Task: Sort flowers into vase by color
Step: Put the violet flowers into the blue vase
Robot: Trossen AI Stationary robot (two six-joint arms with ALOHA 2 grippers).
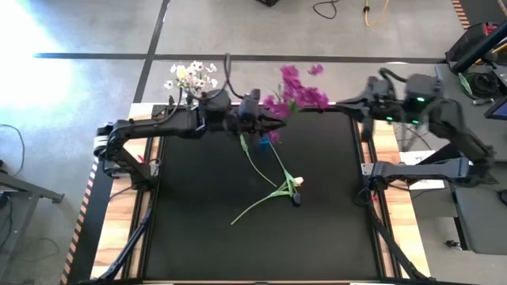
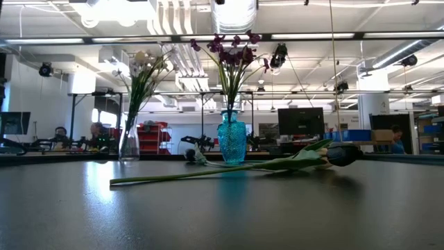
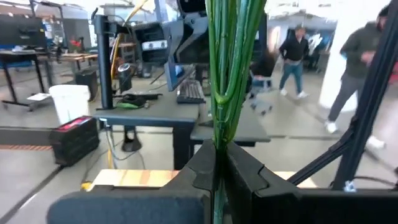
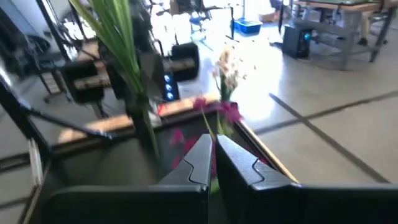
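Arms both reached to the table's far edge when you grabbed this. Left gripper (image 1: 273, 123) sat over the blue vase (image 2: 232, 139), fingers clamped tight on a bundle of green stems (image 3: 229, 68); both wrist views showed that pinch. Right gripper (image 1: 329, 106) stretched in from the far right corner, fingers closed on nothing; in the top view its tip met the magenta spray (image 1: 299, 93). White flowers (image 1: 190, 77) stood in the clear vase (image 2: 129, 142) at far left. Tulips (image 1: 295, 190), one cream and one dark bud, lay mid-table. Low view showed neither gripper, only vases and the lying stems.
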